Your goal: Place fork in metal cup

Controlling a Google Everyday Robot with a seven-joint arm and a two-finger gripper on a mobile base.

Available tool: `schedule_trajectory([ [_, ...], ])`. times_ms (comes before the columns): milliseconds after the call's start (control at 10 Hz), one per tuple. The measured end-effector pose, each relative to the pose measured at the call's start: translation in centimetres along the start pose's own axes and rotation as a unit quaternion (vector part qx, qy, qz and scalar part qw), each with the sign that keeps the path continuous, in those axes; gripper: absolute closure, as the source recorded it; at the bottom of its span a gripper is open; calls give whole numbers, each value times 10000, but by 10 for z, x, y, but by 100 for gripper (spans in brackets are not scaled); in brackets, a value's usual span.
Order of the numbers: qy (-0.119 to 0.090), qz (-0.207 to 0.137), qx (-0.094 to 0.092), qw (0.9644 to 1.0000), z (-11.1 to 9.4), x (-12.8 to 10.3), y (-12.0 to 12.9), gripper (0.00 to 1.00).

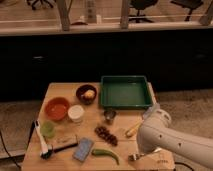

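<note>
- Gripper claw (138, 156): bottom right, low over the wooden table (60, 90); its grip cannot be told.
- Small silver metal fork (133, 158): apparently the glint just beside it.
- Shiny steel cylindrical cup (110, 116): centre, upright, contents unclear.
- Dark round bowl (86, 93): holds something yellowish.
- White arm (165, 137): bent downward from the right.

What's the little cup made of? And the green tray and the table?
The little cup looks like metal: grey and shiny. The green tray seems plastic, with a smooth, even colour. The table looks like wood, pale tan and matte. The gripper sits low at the table's front edge.
</note>
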Motion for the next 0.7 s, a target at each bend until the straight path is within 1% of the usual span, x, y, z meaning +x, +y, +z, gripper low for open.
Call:
schedule_trajectory([
  [200, 60, -101, 72, 9999, -10, -9, -7, 98],
  [500, 136, -188, 163, 9996, -21, -13, -15, 98],
  [600, 164, -240, 189, 9994, -23, -15, -17, 96],
  [700, 183, -224, 188, 9994, -22, -15, -17, 92],
])
